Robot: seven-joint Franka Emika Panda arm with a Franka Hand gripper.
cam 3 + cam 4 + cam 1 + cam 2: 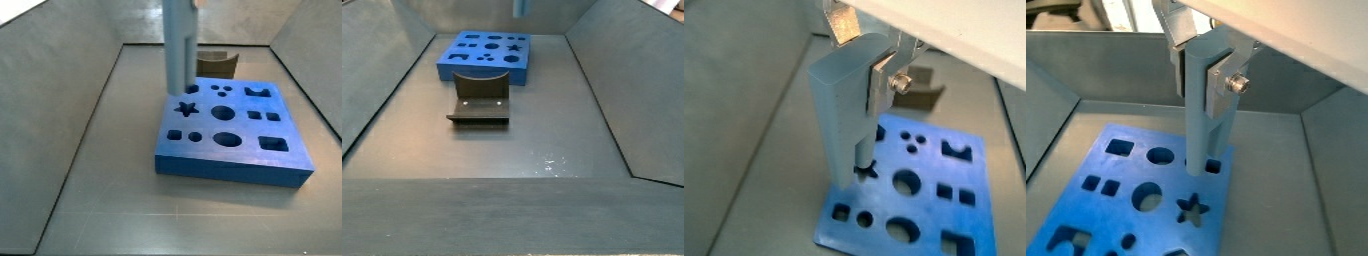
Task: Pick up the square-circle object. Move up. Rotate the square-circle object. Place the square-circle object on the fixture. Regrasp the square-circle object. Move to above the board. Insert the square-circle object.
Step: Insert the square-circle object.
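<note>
Grey matte floor (543,130) w/ grey walls (603,80) on all sides, i.e. a shallow bin; faint scuffs on the floor near the front in a side view. No writing or labels legible anywhere.

Count: 1 board (234,150), 1 fixture (480,105), 1 square-circle object (181,50), 1 gripper (1204,62).

Board is blue, thick, lies flat on the floor; top face has a star, circles, squares, an oval and notched cut-outs. Also seen in both wrist views (931,215) (1146,200) and at the far end of a side view (486,55).

Fixture (217,64): dark, sits on the floor just beside the board, apart from the peg.

Square-circle object hangs upright, gripped at its upper part between the silver fingers (1227,80); gripper is closed around it, above the board. Its lower tip is well above the board's top face, near the star hole (189,108) in a side view; both wrist views (842,110) (1201,130) put the tip over a small hole, not in it.
</note>
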